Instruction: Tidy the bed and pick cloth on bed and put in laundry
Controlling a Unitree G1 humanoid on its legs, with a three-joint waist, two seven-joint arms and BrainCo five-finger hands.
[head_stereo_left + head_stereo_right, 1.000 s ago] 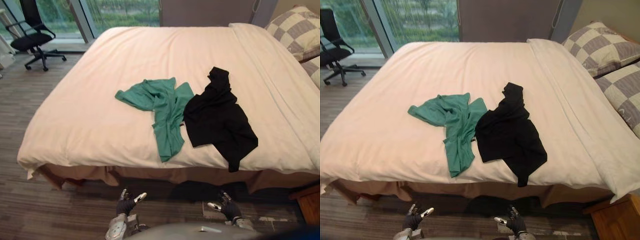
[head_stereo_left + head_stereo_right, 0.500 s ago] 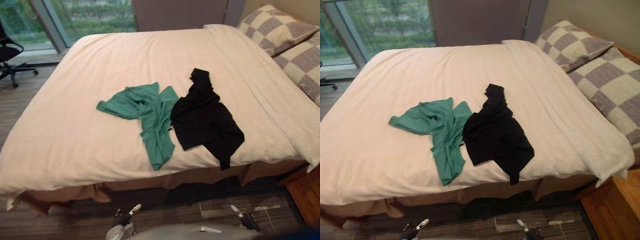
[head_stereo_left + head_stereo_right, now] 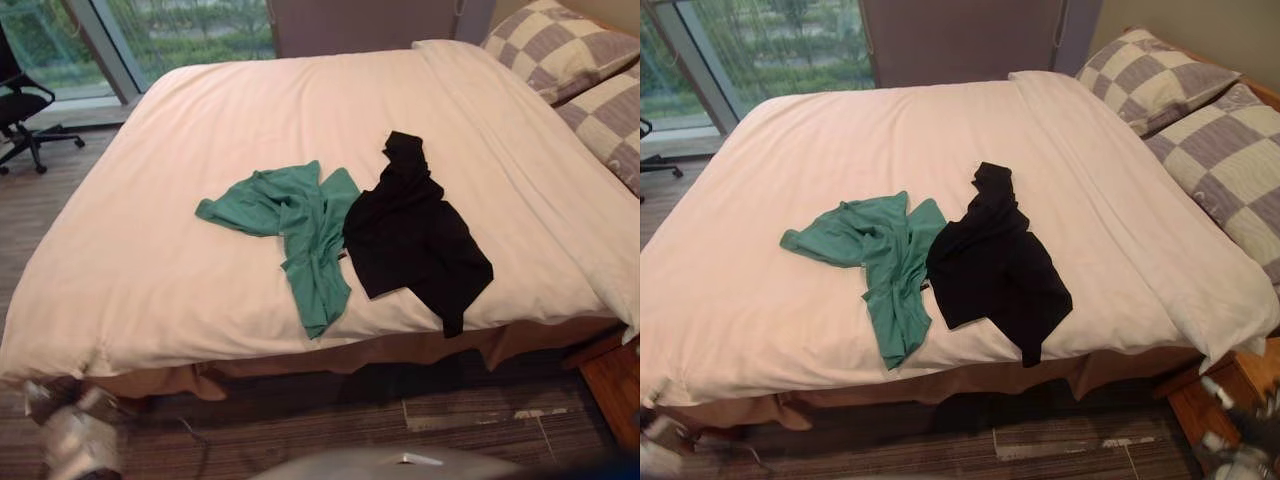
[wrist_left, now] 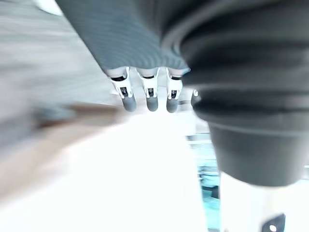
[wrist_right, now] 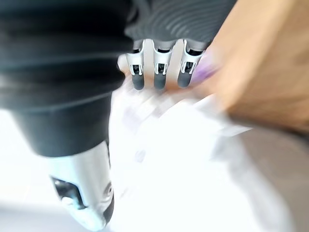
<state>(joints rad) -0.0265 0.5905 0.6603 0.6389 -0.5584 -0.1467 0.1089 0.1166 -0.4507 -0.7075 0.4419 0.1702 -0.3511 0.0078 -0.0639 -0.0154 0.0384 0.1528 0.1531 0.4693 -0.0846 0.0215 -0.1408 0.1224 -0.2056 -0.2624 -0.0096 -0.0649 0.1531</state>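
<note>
A green cloth (image 3: pixel 295 215) lies crumpled on the cream bed cover (image 3: pixel 200 120), near the middle of the bed's near half. A black cloth (image 3: pixel 415 235) lies right beside it, and their edges touch. One tip of each hangs close to the bed's near edge. My left hand (image 3: pixel 68 440) is low by the bed's near left corner, blurred, well away from both cloths. My right hand (image 3: pixel 1240 445) is low at the near right corner, beside the wooden stand. In the wrist views the left fingers (image 4: pixel 150 94) and right fingers (image 5: pixel 159 72) hang straight and hold nothing.
Two checked pillows (image 3: pixel 1160 75) lie at the bed's right end. A wooden stand (image 3: pixel 615 385) sits by the near right corner. A black office chair (image 3: pixel 20 100) stands at the far left by the windows. Dark striped floor (image 3: pixel 380 415) runs along the bed's near side.
The camera has shifted a little. Both hands have swung out from the low centre to the lower corners. The two cloths lie as before.
</note>
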